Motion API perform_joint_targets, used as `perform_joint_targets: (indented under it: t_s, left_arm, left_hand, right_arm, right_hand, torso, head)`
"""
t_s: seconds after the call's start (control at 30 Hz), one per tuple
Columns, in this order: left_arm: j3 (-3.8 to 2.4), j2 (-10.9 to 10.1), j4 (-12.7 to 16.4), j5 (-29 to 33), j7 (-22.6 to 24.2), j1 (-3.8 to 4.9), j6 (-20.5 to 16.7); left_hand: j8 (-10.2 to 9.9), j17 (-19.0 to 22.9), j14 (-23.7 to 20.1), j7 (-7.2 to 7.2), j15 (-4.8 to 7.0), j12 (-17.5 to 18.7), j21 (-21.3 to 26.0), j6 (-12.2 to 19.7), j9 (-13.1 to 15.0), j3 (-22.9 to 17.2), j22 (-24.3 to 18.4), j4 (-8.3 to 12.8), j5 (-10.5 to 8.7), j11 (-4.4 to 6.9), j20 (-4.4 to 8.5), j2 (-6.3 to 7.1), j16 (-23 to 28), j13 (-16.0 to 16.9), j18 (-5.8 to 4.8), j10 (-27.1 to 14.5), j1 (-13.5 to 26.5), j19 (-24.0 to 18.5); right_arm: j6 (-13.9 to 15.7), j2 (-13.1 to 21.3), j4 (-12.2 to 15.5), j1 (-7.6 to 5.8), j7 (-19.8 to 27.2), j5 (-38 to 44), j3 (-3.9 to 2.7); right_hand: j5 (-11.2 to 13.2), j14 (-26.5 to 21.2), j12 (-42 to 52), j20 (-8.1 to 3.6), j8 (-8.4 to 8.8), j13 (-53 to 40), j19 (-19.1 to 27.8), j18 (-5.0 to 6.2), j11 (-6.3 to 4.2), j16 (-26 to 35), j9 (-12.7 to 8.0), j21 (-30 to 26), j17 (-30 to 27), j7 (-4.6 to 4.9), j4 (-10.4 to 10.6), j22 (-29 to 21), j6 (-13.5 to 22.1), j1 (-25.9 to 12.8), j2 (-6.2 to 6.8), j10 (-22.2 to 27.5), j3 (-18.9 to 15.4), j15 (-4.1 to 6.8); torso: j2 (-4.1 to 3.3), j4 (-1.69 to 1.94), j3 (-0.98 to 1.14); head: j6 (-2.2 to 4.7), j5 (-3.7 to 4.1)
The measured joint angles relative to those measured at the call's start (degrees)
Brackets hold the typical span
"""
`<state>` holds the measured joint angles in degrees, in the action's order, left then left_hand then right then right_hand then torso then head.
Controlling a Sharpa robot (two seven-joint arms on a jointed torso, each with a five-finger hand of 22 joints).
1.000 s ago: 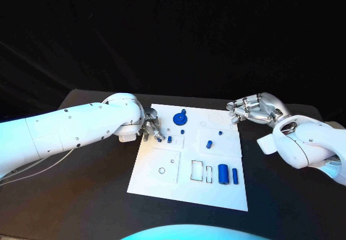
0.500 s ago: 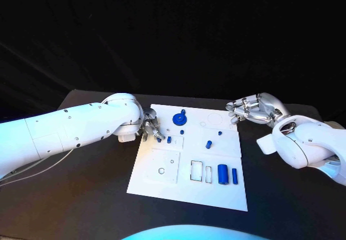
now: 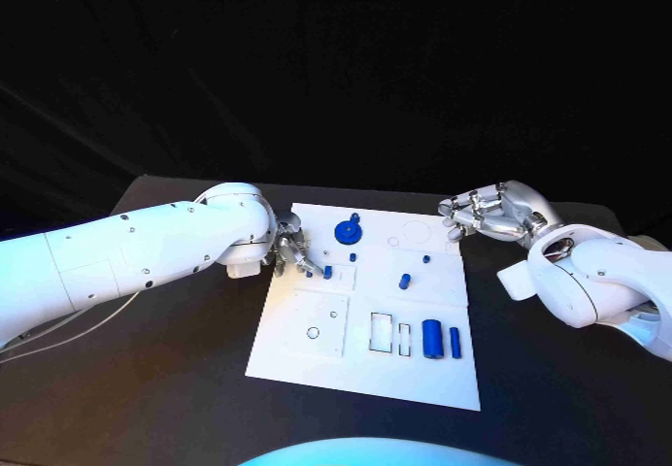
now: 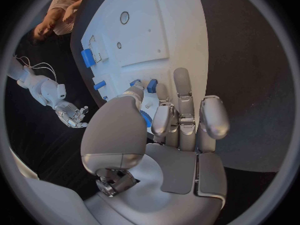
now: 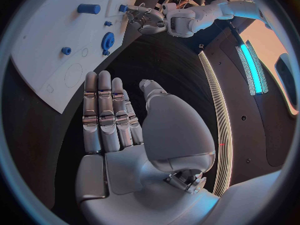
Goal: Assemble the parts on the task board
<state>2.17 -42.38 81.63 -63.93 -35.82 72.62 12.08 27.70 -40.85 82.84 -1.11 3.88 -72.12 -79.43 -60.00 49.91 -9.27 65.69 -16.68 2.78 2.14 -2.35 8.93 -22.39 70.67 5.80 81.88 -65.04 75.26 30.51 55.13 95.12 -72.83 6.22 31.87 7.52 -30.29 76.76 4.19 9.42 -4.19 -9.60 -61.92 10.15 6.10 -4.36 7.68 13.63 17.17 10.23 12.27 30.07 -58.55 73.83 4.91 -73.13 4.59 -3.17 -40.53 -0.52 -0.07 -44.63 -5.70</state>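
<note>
The white task board (image 3: pixel 364 361) lies in the middle of the black table. My left hand (image 3: pixel 290 249) sits at the board's left edge; in the left wrist view its thumb and a finger (image 4: pixel 164 119) are around a small blue peg (image 4: pixel 145 119). A second small peg (image 3: pixel 328 272) stands just beside it. A blue gear (image 3: pixel 348 230) sits near the far edge, and a blue cylinder (image 3: pixel 434 338) and a thin blue bar (image 3: pixel 455 339) lie toward the near right. My right hand (image 3: pixel 490 216) hovers off the board's far right corner with straight fingers (image 5: pixel 103 110), holding nothing.
More small blue pieces (image 3: pixel 405 281) are scattered over the board's middle. Rectangular slots (image 3: pixel 383 331) and a round hole (image 3: pixel 313 332) mark the near part of the board. Bare black table (image 3: pixel 168 379) surrounds the board on both sides.
</note>
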Motion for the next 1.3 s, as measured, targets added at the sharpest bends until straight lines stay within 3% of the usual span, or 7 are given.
perform_joint_targets:
  t_s: [0.6,0.7,0.83,0.9,1.03,1.1,1.3]
  left_arm:
    - [-1.4,-2.2,2.04,2.51,0.54,0.22,-3.75]
    - [-1.54,-2.76,2.41,4.33,1.63,0.49,-5.73]
    - [-1.62,-3.21,3.13,8.2,5.05,0.7,-9.09]
    - [-1.59,-3.22,3.5,9.74,7.24,0.72,-10.74]
    - [-0.97,-2.75,4.01,11.01,13.39,0.71,-14.91]
    - [-0.57,-2.22,4.14,10.51,16.95,0.51,-17.24]
    - [0.31,-0.36,3.98,4.61,24.77,-0.85,-22.55]
  left_hand:
    - [-1.02,-0.05,0.0,-0.97,0.0,2.02,1.37,1.51,0.42,4.64,-3.42,0.02,0.0,-0.57,-0.15,-3.03,0.23,-2.25,0.01,-1.31,-1.72,-1.69]
    - [-2.7,-0.04,-0.43,-2.07,-0.43,7.51,4.94,4.43,-0.48,5.02,-10.08,-0.08,0.0,-1.44,-0.47,-3.68,0.46,-7.72,0.63,-5.2,-2.37,-6.08]
    - [-5.62,0.42,-3.6,-4.75,-2.53,22.6,14.72,9.41,-3.46,4.18,-25.54,0.15,0.0,-3.85,-1.69,-4.51,2.26,-22.13,3.82,-17.26,-5.81,-16.51]
    - [-7.22,0.78,-5.84,-6.15,-3.71,28.14,19.84,11.55,-5.78,2.5,-30.49,0.33,0.2,-5.25,-2.76,-4.75,3.33,-26.62,4.02,-22.73,-8.9,-20.12]
    - [-10.35,-0.72,-3.9,-7.35,-4.37,36.33,26.34,12.94,-11.0,-2.54,-34.89,1.92,0.2,-6.44,-3.99,-4.04,0.26,-33.8,4.02,-28.02,-17.03,-22.02]
    - [-12.23,-3.51,-4.88,-8.02,-4.92,40.55,28.73,12.23,-15.17,-5.71,-36.58,1.85,0.39,-6.73,-3.81,-1.92,-3.87,-38.8,4.02,-27.9,-19.76,-21.54]
    - [-14.22,-6.97,-7.52,-7.48,-4.49,44.83,29.75,8.86,-21.53,-10.49,-37.51,3.15,0.39,-6.6,-3.68,0.86,-10.28,-45.41,4.01,-26.63,-22.54,-19.65]
  right_arm:
    - [0.01,0.04,-0.07,0.0,0.02,-0.01,0.0]
    - [0.01,0.03,-0.08,0.0,0.02,-0.01,0.0]
    - [0.01,0.02,-0.09,0.0,0.03,-0.01,0.0]
    - [0.01,0.02,-0.1,0.0,0.03,-0.01,0.0]
    - [0.02,0.02,-0.11,0.01,0.05,-0.02,0.0]
    - [0.02,0.03,-0.11,0.01,0.07,-0.02,0.0]
    - [0.02,0.12,-0.12,0.01,0.12,-0.06,0.0]
  right_hand:
    - [0.0,0.0,0.0,0.0,0.0,-0.07,0.0,0.0,0.2,0.0,0.0,0.0,0.0,0.0,0.0,0.0,0.0,-0.23,0.24,0.21,0.0,0.0]
    - [0.0,0.0,0.0,0.0,0.0,-0.07,0.0,0.0,0.2,0.0,0.0,0.0,0.0,0.0,0.0,0.01,0.0,-0.23,0.24,0.2,0.0,0.0]
    - [0.0,0.0,0.0,0.0,0.0,-0.07,0.0,0.0,0.2,0.0,0.0,0.0,0.0,0.0,-0.01,0.01,0.0,-0.23,0.24,0.2,0.01,0.0]
    - [0.0,0.0,0.0,0.0,0.0,-0.07,0.0,0.0,0.2,0.0,0.0,0.0,0.0,0.0,-0.01,-0.05,0.0,-0.23,0.24,0.2,0.01,0.0]
    - [0.0,0.0,0.0,0.0,0.0,-0.06,0.0,0.0,0.2,0.0,0.0,0.0,0.0,0.0,-0.01,-0.05,0.0,-0.23,0.24,0.2,0.01,0.0]
    - [0.0,0.0,0.0,0.0,0.0,-0.06,0.0,0.0,0.2,0.0,0.0,0.0,0.0,0.0,-0.01,-0.05,0.0,-0.23,0.24,0.2,0.01,0.0]
    - [0.0,0.0,0.0,0.0,0.0,-0.06,0.0,0.0,0.2,0.0,0.0,0.0,0.0,0.0,-0.01,-0.05,0.0,-0.23,0.23,0.2,0.01,0.0]
  torso:
    - [0.01,0.01,-0.01]
    - [0.01,0.01,-0.02]
    - [0.01,0.02,0.0]
    - [0.01,0.03,0.01]
    - [0.02,0.05,0.02]
    - [0.02,0.04,0.02]
    - [0.01,0.04,-0.01]
  head:
    - [0.3,0.17]
    - [0.43,0.26]
    - [0.57,0.41]
    - [0.62,0.48]
    - [0.86,0.83]
    - [1.0,1.03]
    - [1.4,1.53]
